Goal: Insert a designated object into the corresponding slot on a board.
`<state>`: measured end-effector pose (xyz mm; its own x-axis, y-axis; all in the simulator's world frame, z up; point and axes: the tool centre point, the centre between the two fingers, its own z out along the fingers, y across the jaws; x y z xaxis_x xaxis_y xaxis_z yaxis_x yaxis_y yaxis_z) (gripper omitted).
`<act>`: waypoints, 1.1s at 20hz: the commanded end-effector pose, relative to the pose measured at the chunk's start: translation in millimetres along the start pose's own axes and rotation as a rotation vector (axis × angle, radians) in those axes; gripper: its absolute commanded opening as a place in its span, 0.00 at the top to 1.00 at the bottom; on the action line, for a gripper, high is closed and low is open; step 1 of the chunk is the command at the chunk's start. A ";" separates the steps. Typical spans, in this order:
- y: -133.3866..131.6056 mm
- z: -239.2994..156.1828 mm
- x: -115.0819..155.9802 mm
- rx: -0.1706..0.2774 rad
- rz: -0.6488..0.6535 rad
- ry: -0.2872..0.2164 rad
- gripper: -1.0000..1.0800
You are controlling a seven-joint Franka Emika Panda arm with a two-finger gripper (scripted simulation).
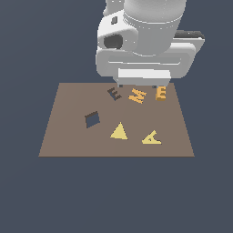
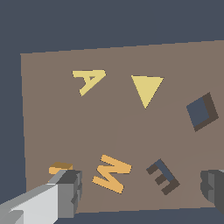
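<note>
A: Entry one, the board. What sits on it, from the exterior view's left across?

B: A dark diamond-shaped recess; the tilted E-shaped slot, almost black, near the far edge; a pale yellow triangle; the orange M block; the pale yellow A block; and furthest toward that view's right, the orange E block, near the far corner.

A: Entry two, the hand. State?

B: Fingers spread wide apart, holding nothing. In the wrist view one finger stands just beside the E block; the other sits well off past the slot, with the M block lying between the two.

A: So the hand is not centred on the E block.

B: Judged so. The span looks centred nearer the M block. The step in hand appears to be the approach for the grasp.

A: Handling note?

B: The hand would need to shift toward the E block until that block lies midway between the fingers, descend clear of the M block, and close across the letter's flat sides. The slot is tilted, so a wrist turn will likely be needed before insertion.
</note>
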<state>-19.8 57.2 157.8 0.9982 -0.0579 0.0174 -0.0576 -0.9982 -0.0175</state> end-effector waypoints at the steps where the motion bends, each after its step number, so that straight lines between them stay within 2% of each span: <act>1: -13.7 13.6 -11.3 -0.002 0.015 -0.003 0.04; 12: -80.5 79.1 -58.8 -0.013 0.094 -0.012 0.04; 22: -110.0 107.0 -74.9 -0.018 0.127 -0.016 0.04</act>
<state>-85.6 170.7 53.7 0.9838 -0.1792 -0.0003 -0.1792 -0.9838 -0.0005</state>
